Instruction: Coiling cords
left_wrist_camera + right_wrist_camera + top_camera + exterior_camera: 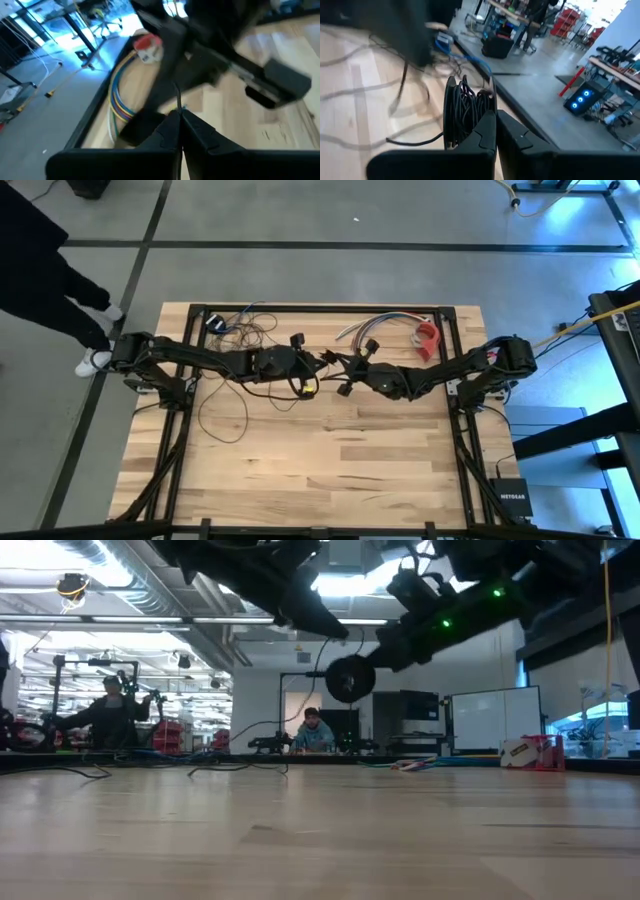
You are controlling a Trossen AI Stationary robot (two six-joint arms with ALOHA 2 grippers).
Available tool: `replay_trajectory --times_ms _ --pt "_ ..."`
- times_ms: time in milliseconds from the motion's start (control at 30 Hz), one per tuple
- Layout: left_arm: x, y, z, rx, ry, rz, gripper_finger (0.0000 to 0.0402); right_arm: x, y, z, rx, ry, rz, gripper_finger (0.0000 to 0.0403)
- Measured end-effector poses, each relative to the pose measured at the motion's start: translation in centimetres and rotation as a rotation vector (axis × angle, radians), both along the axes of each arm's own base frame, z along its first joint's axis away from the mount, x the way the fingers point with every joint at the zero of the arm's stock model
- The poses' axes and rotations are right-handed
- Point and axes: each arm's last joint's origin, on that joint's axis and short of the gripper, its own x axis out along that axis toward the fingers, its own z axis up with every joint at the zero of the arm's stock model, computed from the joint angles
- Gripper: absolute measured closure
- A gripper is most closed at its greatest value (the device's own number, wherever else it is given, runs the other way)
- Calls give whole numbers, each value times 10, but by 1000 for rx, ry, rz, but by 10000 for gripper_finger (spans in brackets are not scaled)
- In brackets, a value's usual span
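The cords are one thin dark wire. Part of it is wound into a bundle (466, 107) held above the table's middle, and slack loops (225, 415) lie on the wood toward the left. A black round puck (350, 678) hangs in the air between the two arms. My left gripper (312, 372) and my right gripper (345, 375) meet over the table's middle, both shut on the cord. My left gripper (178, 125) faces the right arm, which fills much of its wrist view. My left gripper pinches a single thin strand of the cord (177, 97) between its two fingertips. The strand sticks out past the tips, clear of the table. My right gripper pinches the bundle of several wound loops (470, 112) between its two fingers, coming in nearly level from the table's right. The bundle stands up past the fingers, lifted clear, and a slack strand (415, 141) trails from it to the table.
A short bunch of multicoloured wires (372, 326) and a red object (428, 338) lie at the far right. A tangle of thin wires with a small blue piece (222, 323) lies at the far left. A person's legs (60, 290) stand off the table's far left corner.
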Motion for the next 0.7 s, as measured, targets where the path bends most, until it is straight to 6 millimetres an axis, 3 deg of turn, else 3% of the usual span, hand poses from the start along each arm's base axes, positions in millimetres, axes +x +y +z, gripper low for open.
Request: replay_trajectory --times_ms 300,700 --pt "3 -13 -10 -9 47 -36 399 11 -4 19 -45 -43 -10 397" --pt "5 -11 -20 -47 80 -11 398 26 -2 52 -147 -62 42 397"
